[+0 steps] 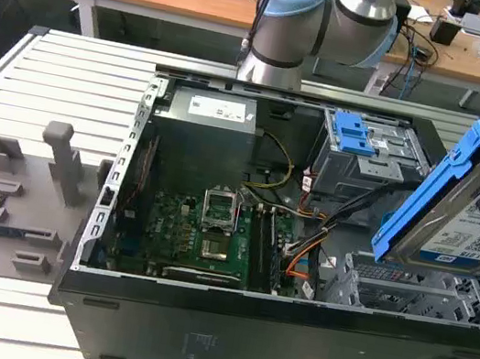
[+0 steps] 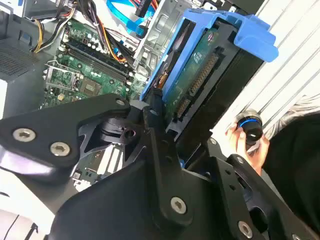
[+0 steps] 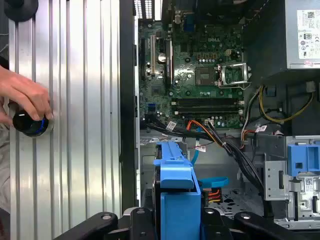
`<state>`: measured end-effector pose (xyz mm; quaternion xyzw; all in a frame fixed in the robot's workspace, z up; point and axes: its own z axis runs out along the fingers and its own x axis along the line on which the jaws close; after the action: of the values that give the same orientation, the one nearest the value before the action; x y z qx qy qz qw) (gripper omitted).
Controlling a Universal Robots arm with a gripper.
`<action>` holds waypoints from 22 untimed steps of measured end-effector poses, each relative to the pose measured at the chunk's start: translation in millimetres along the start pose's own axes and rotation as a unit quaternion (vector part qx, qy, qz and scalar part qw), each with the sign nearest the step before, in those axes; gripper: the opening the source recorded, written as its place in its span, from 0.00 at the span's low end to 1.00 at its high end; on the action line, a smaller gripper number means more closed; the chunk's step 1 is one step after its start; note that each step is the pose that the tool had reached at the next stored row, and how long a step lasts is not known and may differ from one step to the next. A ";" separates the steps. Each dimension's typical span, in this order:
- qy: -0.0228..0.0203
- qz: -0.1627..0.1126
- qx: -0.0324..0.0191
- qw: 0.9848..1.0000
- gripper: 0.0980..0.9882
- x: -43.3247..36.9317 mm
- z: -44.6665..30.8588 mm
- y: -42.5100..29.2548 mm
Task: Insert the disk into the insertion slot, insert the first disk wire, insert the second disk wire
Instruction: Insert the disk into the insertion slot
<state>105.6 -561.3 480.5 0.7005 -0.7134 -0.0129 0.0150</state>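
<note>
Black steel first: the open computer case [image 1: 195, 330] is lying on the ribbed aluminium table [image 1: 62, 83], filling the middle of the exterior view, with the green motherboard [image 1: 202, 233] facing up inside. The arm [image 1: 314, 25] is reaching in from the top centre, and its far end is running off the exterior view's right edge.

Over on that right side the disk [image 1: 470, 220], silver in its blue carrier, is hanging steeply tilted above the insertion slot [image 1: 416, 290], the low grey cage at the lower right. It is not in yet. The disk is covering part of the cage, so I cannot tell whether its lower corner is touching.

In the second wrist view the gripper [image 2: 175, 132] is pinching the disk, with black fingers [image 2: 156, 112] pressing on the carrier's sides.

Loose orange and black wires [image 1: 307, 247] are lying just beside the cage, their ends hidden.

In the first wrist view a hand [image 3: 25, 95] is holding a small black knob [image 3: 31, 124] against the table, with the arm behind it cut off.
</note>
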 end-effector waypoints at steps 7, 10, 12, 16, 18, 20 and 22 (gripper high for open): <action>-0.001 0.000 0.000 1.000 0.30 -1.4 13.9 -2.7; -0.001 0.000 0.000 1.000 0.30 -9.4 16.1 -7.4; -0.001 0.000 0.000 1.000 0.30 -11.5 17.0 -7.6; -0.001 0.000 -0.001 1.000 0.30 -13.2 24.5 -8.7; -0.001 0.000 -0.001 1.000 0.30 -13.3 32.1 -9.1; -0.001 0.000 -0.001 1.000 0.30 -13.2 34.7 -9.2; -0.001 0.000 -0.001 1.000 0.30 -13.3 38.6 -9.5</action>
<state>113.7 -548.3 441.5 0.7005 -0.7133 -0.0142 0.0152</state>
